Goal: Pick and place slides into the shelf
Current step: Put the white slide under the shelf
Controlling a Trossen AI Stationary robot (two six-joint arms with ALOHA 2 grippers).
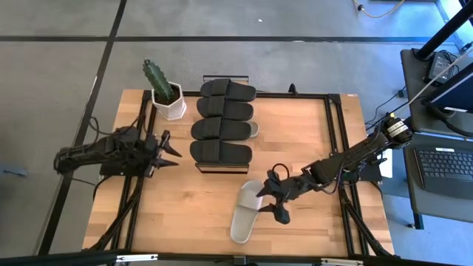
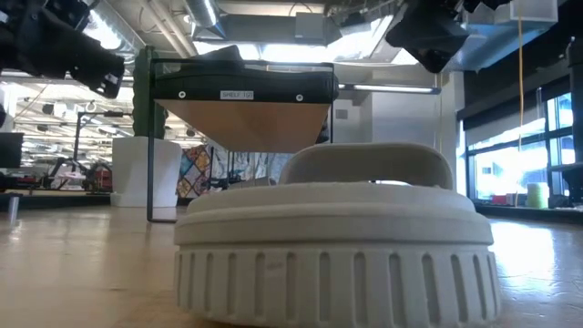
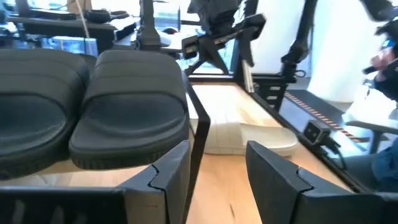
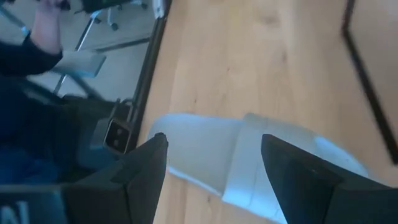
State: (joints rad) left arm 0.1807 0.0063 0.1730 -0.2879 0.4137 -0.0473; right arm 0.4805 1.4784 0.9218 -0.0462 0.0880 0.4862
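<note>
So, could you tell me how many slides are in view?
6, I think: four black slides in a row on the shelf, a grey one peeking from under them, one grey slide on the table under the right gripper.

A light grey-beige slide [image 2: 332, 241] lies on the wooden table [image 2: 82, 273] close to the camera, filling the lower middle of the view. Its ribbed sole edge faces the lens and its wide strap arches above. Behind it, farther across the table, stands the shelf [image 2: 241, 96]: a dark frame on thin legs, with the pale wood underside of its plank visible. A white pot [image 2: 146, 171] stands to the shelf's left. Dark arm parts hang at the upper left [image 2: 64, 46] and upper right [image 2: 437, 32].
</note>
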